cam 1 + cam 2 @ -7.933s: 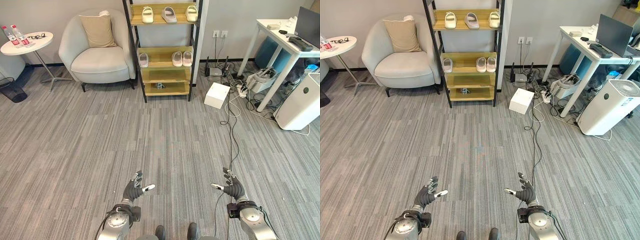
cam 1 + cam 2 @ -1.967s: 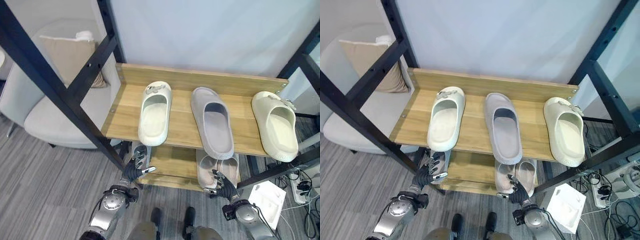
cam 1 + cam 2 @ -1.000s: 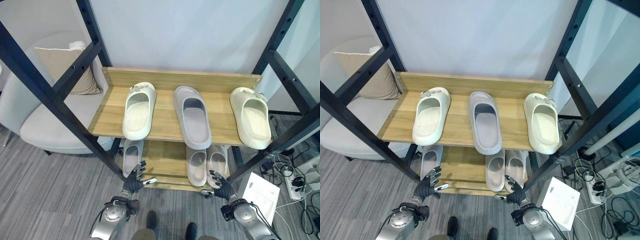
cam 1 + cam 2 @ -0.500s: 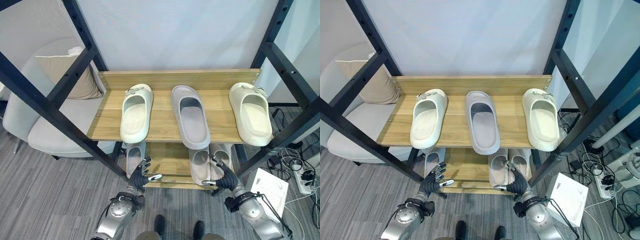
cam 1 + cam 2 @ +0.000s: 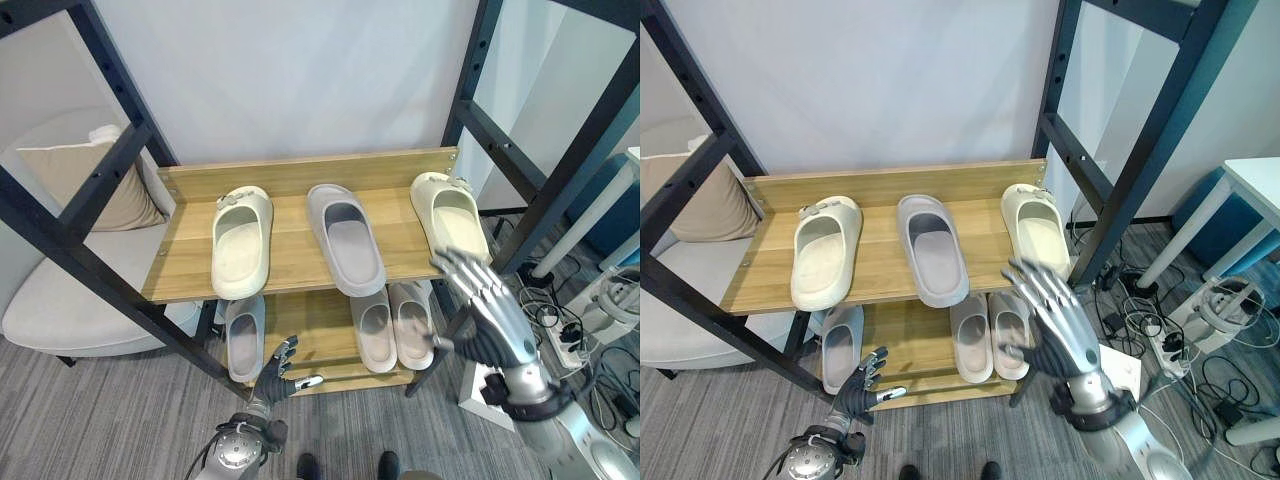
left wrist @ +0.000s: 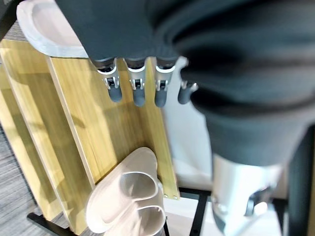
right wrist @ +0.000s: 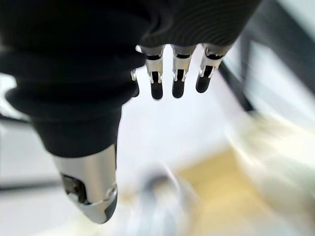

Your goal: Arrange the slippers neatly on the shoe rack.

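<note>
Wooden shoe rack against white wall; armchair beside; grey carpet.

No readable text, labels, numbers or signs anywhere. Slippers on the shoe rack carry no legible marks; the cream slipper has small decorations on its strap, possibly charms, too small to read. Nothing printed on the rack's frame either.

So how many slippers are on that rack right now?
6. Top shelf: cream slipper, grey slipper, cream slipper. Shelf below: single grey slipper, pale pair. Lower shelves are hidden.
</note>
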